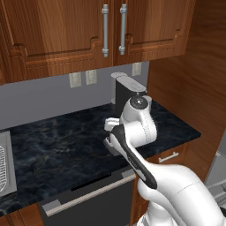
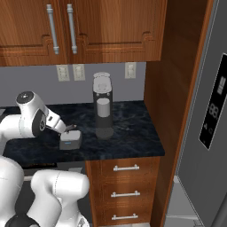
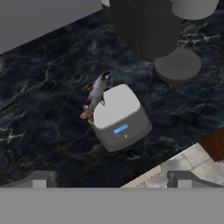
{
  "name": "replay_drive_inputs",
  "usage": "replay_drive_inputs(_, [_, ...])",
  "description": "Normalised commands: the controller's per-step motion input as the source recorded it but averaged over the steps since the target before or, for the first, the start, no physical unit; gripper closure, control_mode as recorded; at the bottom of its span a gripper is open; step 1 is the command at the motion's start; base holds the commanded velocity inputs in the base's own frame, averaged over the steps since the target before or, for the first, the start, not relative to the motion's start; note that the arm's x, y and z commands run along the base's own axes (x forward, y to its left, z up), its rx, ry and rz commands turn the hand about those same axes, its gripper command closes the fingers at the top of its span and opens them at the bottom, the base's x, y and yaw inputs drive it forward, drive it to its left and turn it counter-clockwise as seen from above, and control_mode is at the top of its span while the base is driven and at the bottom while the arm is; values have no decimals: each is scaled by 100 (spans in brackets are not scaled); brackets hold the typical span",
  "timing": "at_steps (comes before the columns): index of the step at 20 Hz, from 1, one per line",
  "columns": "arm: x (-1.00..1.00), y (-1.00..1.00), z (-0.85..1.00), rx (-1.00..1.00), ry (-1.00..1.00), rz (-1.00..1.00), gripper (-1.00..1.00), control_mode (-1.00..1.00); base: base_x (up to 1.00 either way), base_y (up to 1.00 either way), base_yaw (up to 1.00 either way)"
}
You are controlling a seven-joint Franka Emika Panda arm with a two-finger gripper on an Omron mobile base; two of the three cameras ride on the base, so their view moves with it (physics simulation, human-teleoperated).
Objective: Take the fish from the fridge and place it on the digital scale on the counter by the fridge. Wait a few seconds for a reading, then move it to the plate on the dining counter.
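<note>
The fish (image 3: 96, 95), grey with reddish fins, lies along the edge of the digital scale (image 3: 119, 116), partly on its pale top and partly hanging off onto the dark marbled worktop (image 3: 39, 113); in the hand view it runs along the scale's upper-left side, head toward the coffee machine. The scale is a small grey box with a blue display and small buttons on its near face, and it sits on the worktop just beside the tall black-and-silver coffee machine (image 2: 102, 106), whose round drip base (image 3: 177, 64) shows at the upper right of the hand view. From the right base view, the scale (image 2: 70, 139) stands to the left of the coffee machine, near the front edge of the worktop, with the white arm's hand reaching down close above it. The gripper (image 3: 111, 180) hangs above the scale; its jaws are spread wide, both tips showing far apart at the bottom of the hand view, and they hold nothing. From the left base view, the arm (image 1: 137, 132) rises over the worktop (image 1: 57, 145) in front of the coffee machine (image 1: 126, 88), partly hiding the scale. The fridge (image 2: 204, 124) stands at the right, its grey steel door with a dark panel, beyond a wood side panel. Wood wall cabinets (image 2: 88, 26) with silver bar handles hang above, and outlets (image 2: 71, 72) sit in the grey backsplash.
</note>
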Motion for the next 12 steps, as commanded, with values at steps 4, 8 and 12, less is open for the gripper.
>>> replay_drive_inputs(4, [16,3,-16,0,0,0,-100,-100,0,0,0])
replay_drive_inputs(8, [17,7,-17,0,0,0,-100,-100,0,0,0])
replay_drive_inputs(12, [19,10,-21,0,0,0,-100,-100,0,0,0])
